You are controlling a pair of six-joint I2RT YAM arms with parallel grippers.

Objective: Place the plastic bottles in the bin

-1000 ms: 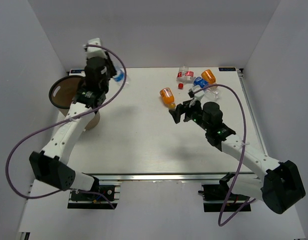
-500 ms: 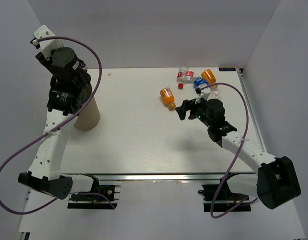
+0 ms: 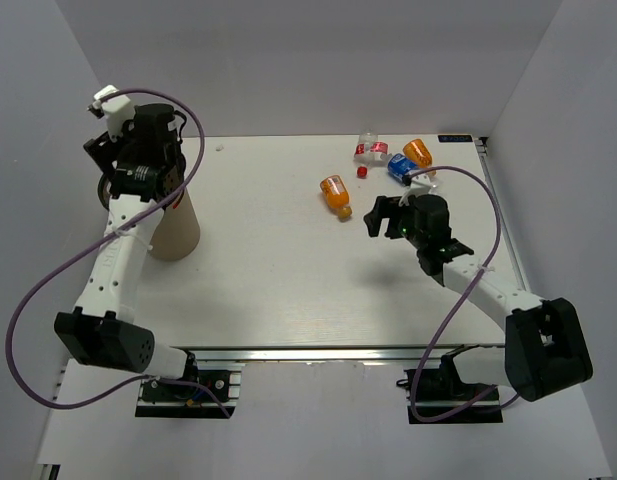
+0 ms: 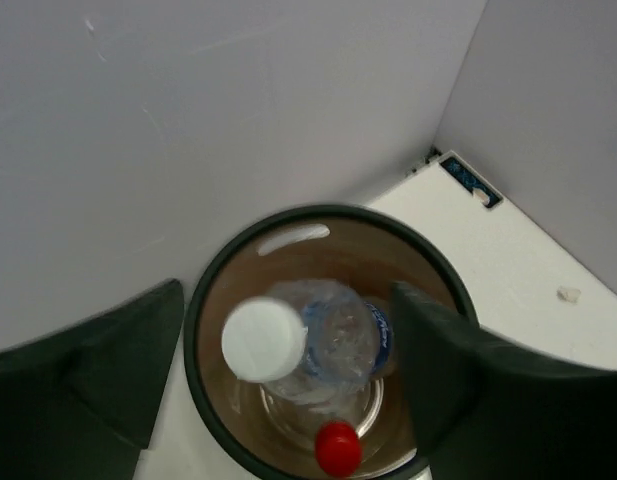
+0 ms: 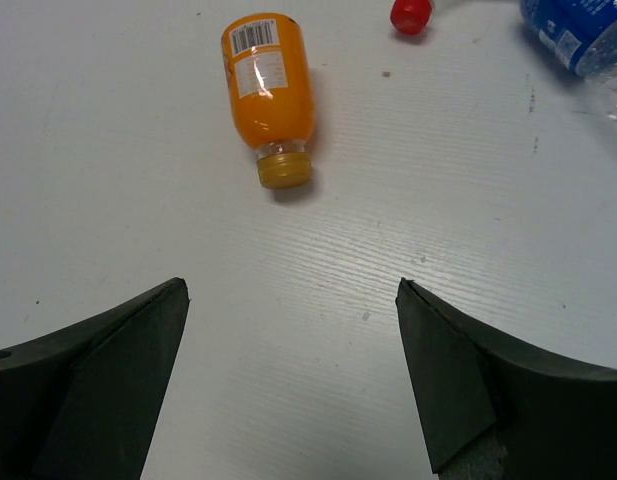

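Observation:
My left gripper point(image 4: 288, 290) hangs open above the bin point(image 4: 195, 320), a round brown bucket with a dark rim. Inside the bin, between the spread fingers, lies a clear bottle point(image 4: 338, 335) with a blue label and a white cap, and below it a red cap point(image 4: 338, 447). From above, the left gripper point(image 3: 118, 165) hides the rim of the bin point(image 3: 175, 232). My right gripper point(image 5: 291, 285) is open over bare table, short of an orange bottle point(image 5: 268, 80) lying on its side. Beyond the right gripper point(image 3: 383, 215), more bottles point(image 3: 401, 166) lie at the back.
A loose red cap point(image 3: 362, 172) lies between the orange bottle point(image 3: 336, 193) and the back cluster, which holds a red-labelled clear bottle point(image 3: 370, 150) and a second orange one point(image 3: 418, 152). White walls stand close behind and left of the bin.
The left arm swung left from the table to above the bin, then its gripper opened and the blue-labelled bottle dropped in. The right gripper shifted slightly right, staying open.

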